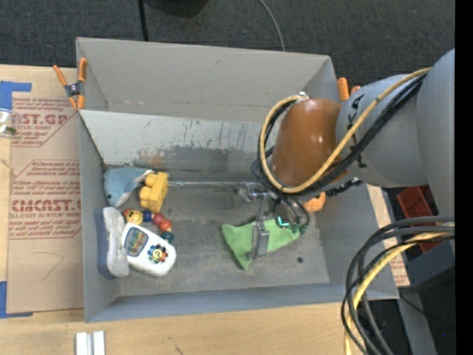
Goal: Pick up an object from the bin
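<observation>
Bin point(207, 124): grey metal with sloping walls. The back wall is scuffed with pale streaks and the floor is dull and marked.

Arm point(414, 132): comes in over the bin's right rim. A rounded orange-brown cover point(304, 143) sits at the wrist, with yellow and black cables looped round it.

Gripper point(260, 241): down at the bin floor, right of centre and toward the front wall. It is set into the middle of the green thing, and I cannot tell whether it is spread or closed.

Green thing point(238, 244): soft and crumpled like cloth. It lies on the floor, bunched to either side of the gripper.

Left heap: a light blue thing point(118, 183), a yellow block point(154, 189), small coloured beads point(148, 220) and a white toy with coloured buttons point(148, 248). They lie close together, well apart from the gripper.

Beyond the bin: dark carpet-like ground point(332, 13) behind it and a light wooden surface point(222, 335) along the front.
</observation>
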Tool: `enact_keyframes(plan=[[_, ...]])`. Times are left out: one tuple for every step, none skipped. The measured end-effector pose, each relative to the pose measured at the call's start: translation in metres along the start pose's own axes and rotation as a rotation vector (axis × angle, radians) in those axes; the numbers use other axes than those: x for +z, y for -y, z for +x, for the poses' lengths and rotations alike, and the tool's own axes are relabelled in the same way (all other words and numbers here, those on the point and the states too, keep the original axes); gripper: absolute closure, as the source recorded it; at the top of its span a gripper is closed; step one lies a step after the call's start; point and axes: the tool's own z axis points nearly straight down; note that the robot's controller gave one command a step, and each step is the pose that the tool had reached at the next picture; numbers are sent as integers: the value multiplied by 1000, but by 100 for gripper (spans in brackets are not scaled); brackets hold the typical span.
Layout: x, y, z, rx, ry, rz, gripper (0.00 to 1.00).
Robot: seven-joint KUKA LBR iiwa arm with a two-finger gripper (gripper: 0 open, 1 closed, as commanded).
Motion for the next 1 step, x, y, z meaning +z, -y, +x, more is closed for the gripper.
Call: enact_keyframes(plan=[[16, 11, 33, 233, -2, -2, 100]])
